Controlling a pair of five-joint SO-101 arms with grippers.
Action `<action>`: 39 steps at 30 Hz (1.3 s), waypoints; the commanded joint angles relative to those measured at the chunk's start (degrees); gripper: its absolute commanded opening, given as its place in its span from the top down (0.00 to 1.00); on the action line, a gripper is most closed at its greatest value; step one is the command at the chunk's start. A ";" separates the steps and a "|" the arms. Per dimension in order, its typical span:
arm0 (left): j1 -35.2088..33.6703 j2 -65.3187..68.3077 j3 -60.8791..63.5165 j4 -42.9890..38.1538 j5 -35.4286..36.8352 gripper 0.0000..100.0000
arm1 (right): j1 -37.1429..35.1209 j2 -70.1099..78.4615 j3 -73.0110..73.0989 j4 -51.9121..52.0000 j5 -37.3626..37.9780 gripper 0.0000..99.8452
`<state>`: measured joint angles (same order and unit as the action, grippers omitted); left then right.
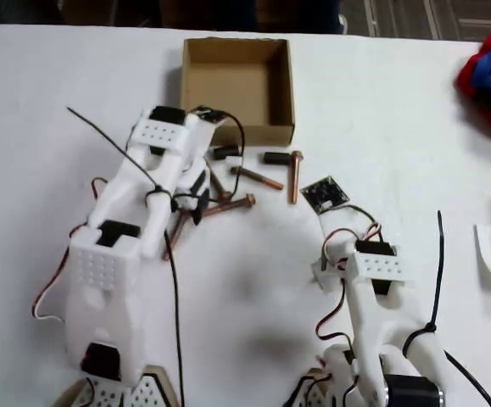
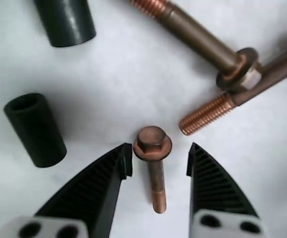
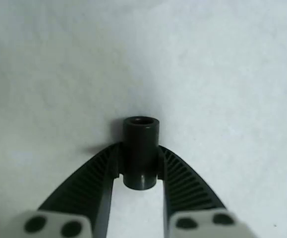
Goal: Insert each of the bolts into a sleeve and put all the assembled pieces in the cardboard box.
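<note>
- While the left gripper stands released, its jaws straddle the short copper-coloured flanged hex bolt lying on the white table. Closing on the flanged head instead of the shank could make this bolt pivot or squirt out.
- The threaded tip of a longer copper bolt lies just beside one jaw. A closing jaw could nudge or trap it.
- A loose black cylindrical sleeve lies near the other jaw. Sideways drift of the arm could roll it away.
- The right gripper is clenched on a second black cylindrical sleeve, held at the fingertips with the open bore facing outward. Insertion force could tilt this sleeve or push it through the grip.
- The brown cardboard box sits just beyond the loose bolts and appears to hold nothing. Any dropped part would likely land outside it.
</note>
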<state>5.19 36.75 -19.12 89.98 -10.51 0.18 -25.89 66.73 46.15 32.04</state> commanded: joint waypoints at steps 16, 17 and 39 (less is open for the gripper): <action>-0.35 -0.44 -2.15 5.36 0.70 0.80 | 0.66 0.31 0.00 -1.10 -0.26 0.98; -0.35 -0.44 -2.15 4.40 0.70 0.80 | 0.66 0.31 0.00 -1.10 -0.26 0.98; -0.62 11.96 -21.76 10.64 2.37 0.97 | 0.66 0.31 0.00 -1.10 -0.35 0.98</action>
<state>5.36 49.23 -35.30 99.30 -8.04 0.18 -25.89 66.73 46.15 32.04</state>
